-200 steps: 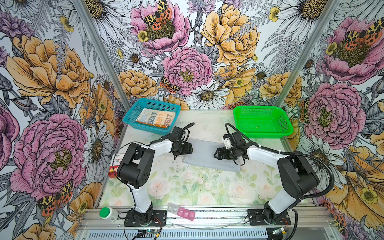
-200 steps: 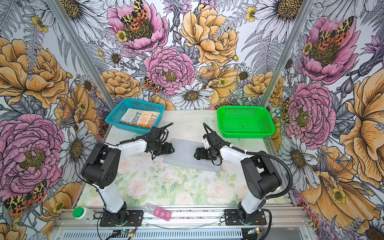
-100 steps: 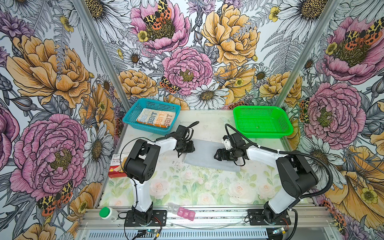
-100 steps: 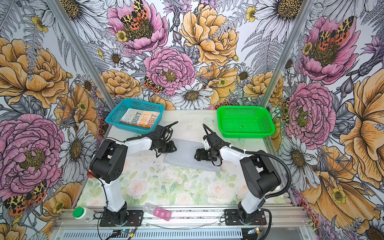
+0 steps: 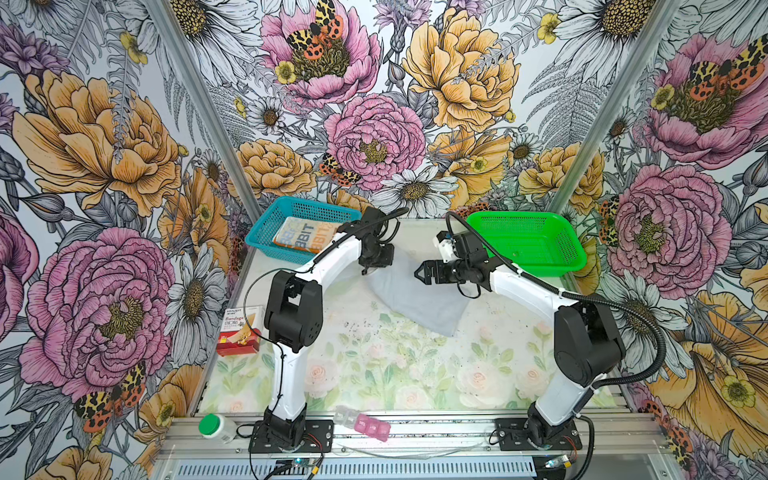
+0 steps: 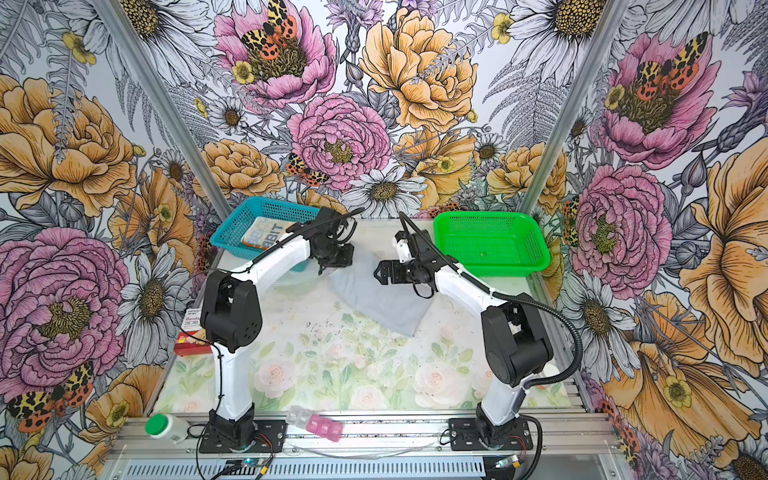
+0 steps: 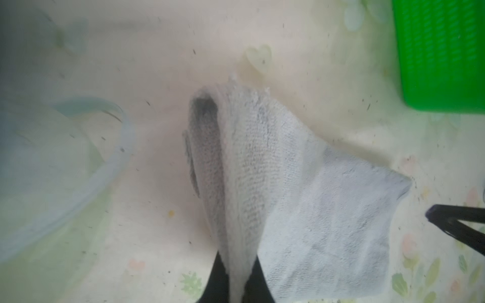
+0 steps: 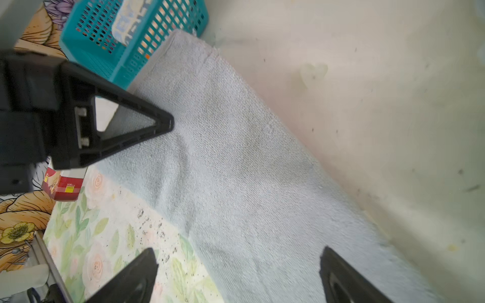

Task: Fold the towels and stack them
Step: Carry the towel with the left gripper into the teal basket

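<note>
1. Table (image 5: 374, 374): pale top with a floral print, speckled with dark crumbs, enclosed by flowered walls.
2. Green basket (image 5: 536, 241): at the back right of the table, nothing towel-like inside.
3. Blue basket (image 5: 266, 232): at the back left, holds item 5.
4. Grey towel (image 5: 419, 299): plain, pale, folded into a long band. It lies slantwise at mid-table between the two baskets. Its left end is raised off the surface into a ridge, and the rest lies flat. Also seen in the left wrist view (image 7: 301, 210) and the right wrist view (image 8: 236, 170).
5. Striped towel (image 5: 305, 239): folded, lettering uppermost, lying flat inside the blue basket.
6. Left gripper (image 5: 368, 272): fingers pressed together, pinching the raised left end of the grey towel. The cloth runs up between them in the left wrist view (image 7: 236, 283).
7. Right gripper (image 5: 420, 274): fingers spread wide, holding nothing, poised just above the towel's middle.
8. Bandage box (image 5: 239, 332): red and white, at the table's left edge.
9. Bottle (image 5: 216, 428): white with a green cap, lying on the front rail at left.
10. Pill case (image 5: 368, 424): pink and clear, on the front rail near centre.
</note>
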